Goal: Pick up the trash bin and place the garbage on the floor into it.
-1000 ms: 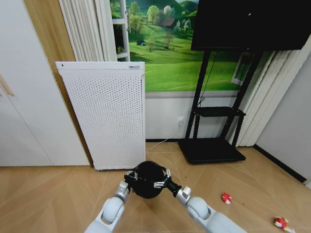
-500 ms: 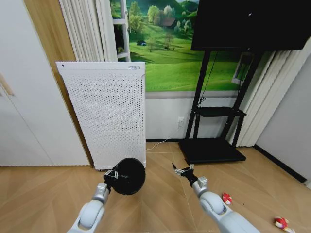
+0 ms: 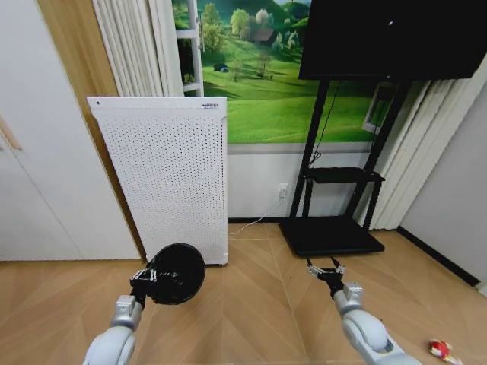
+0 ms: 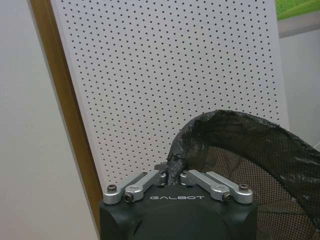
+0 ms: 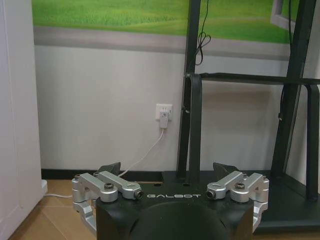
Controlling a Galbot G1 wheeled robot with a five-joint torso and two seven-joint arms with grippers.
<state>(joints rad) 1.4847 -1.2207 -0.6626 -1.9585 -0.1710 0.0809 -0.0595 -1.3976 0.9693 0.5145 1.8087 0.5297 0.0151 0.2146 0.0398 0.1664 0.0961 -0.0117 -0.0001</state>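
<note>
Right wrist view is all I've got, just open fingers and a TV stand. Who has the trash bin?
Observer: The left gripper has it, shut on the rim of the trash bin, in front of the white perforated panel.
Operator: Is the bin on the floor?
Observer: No, the head view shows it held up off the floor, its opening turned toward the camera.
Operator: Any garbage near me?
Observer: One red-and-white piece lies on the floor to the robot's right, outside the right arm.
</note>
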